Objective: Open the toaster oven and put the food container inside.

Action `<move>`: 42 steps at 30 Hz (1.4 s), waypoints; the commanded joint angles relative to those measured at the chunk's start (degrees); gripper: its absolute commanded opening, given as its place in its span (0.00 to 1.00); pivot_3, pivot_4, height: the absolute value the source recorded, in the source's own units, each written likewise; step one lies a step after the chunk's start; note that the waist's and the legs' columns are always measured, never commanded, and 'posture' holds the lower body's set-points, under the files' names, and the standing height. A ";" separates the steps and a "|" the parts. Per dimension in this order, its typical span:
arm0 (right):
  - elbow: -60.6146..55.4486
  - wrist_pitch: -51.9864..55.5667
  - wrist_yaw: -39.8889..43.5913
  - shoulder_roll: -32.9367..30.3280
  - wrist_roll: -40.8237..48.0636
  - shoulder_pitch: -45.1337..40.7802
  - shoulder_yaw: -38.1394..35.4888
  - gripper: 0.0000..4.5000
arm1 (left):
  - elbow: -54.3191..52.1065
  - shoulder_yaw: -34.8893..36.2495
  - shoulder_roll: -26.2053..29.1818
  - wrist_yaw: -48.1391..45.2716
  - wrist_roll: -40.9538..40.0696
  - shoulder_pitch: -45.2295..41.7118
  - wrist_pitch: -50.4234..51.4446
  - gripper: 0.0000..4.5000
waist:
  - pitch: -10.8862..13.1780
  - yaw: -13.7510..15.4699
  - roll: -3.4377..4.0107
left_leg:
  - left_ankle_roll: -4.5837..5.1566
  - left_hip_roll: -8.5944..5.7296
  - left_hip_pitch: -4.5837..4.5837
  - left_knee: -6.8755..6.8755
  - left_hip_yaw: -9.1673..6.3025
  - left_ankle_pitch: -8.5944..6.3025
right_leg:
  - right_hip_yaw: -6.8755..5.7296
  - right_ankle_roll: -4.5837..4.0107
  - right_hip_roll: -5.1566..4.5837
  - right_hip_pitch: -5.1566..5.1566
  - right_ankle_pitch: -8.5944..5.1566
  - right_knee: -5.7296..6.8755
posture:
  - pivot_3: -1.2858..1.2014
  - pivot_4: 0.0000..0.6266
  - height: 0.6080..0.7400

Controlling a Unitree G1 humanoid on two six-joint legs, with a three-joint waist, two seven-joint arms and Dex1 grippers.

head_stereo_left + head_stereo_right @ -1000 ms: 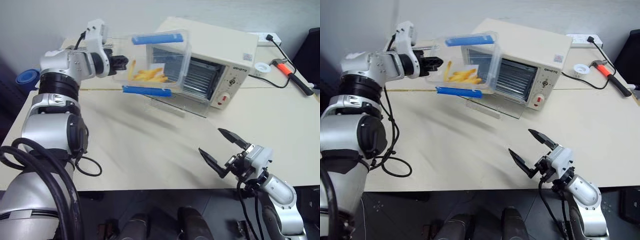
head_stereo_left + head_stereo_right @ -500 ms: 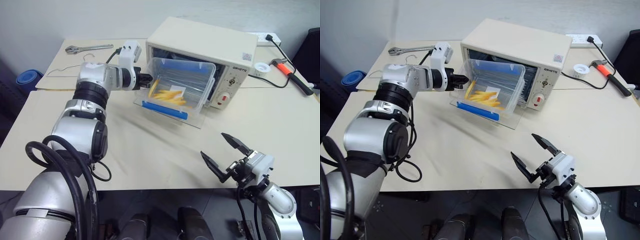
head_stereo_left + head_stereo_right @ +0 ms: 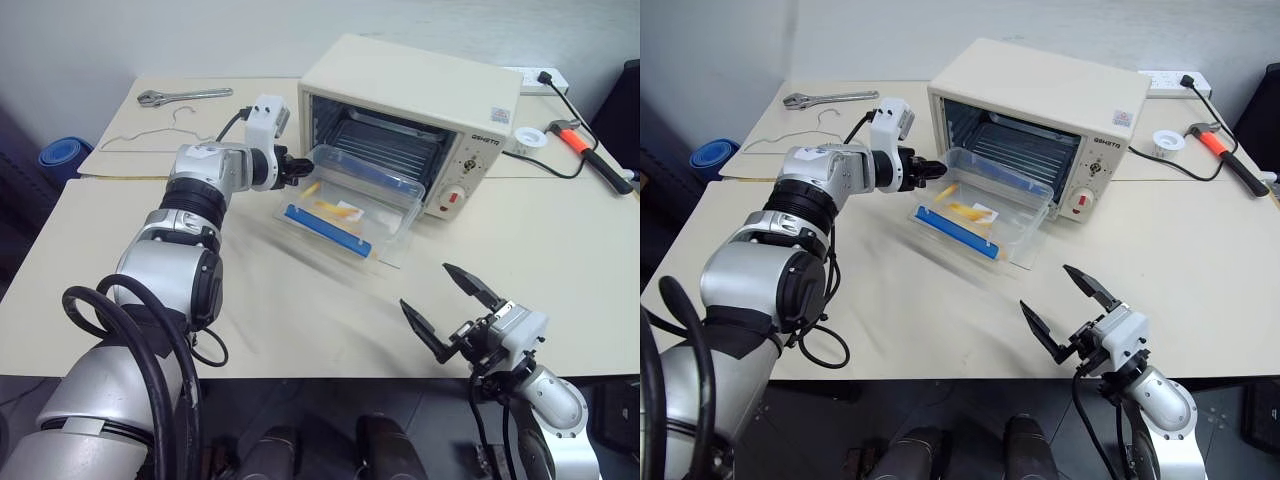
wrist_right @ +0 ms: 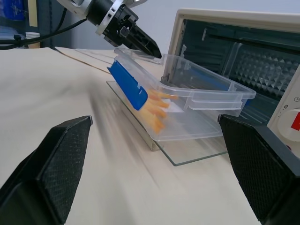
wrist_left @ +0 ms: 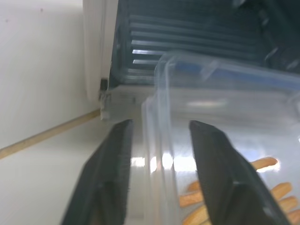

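Now food container [image 3: 355, 205] with yellow sticks, on open toaster oven [image 3: 420, 105] door

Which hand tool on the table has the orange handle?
The hammer, right of the toaster oven. The wrench on the far left is bare metal.

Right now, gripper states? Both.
Left gripper: open, fingers either side of the food container rim, not clamped.
Right gripper: open, holding nothing, low over the table.
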 commanded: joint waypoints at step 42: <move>23.97 25.47 -9.07 -1.38 -9.65 -41.98 9.66 0.01 | -23.26 -4.28 -1.62 -17.60 -3.52 28.83 -31.25 0.00 | -0.05 -0.16 0.00 | 0.14 0.02 -0.10 0.65 0.12 -0.18 | -0.16 0.00 -0.14 0.05 0.01 0.05 | 0.52 0.24 1.00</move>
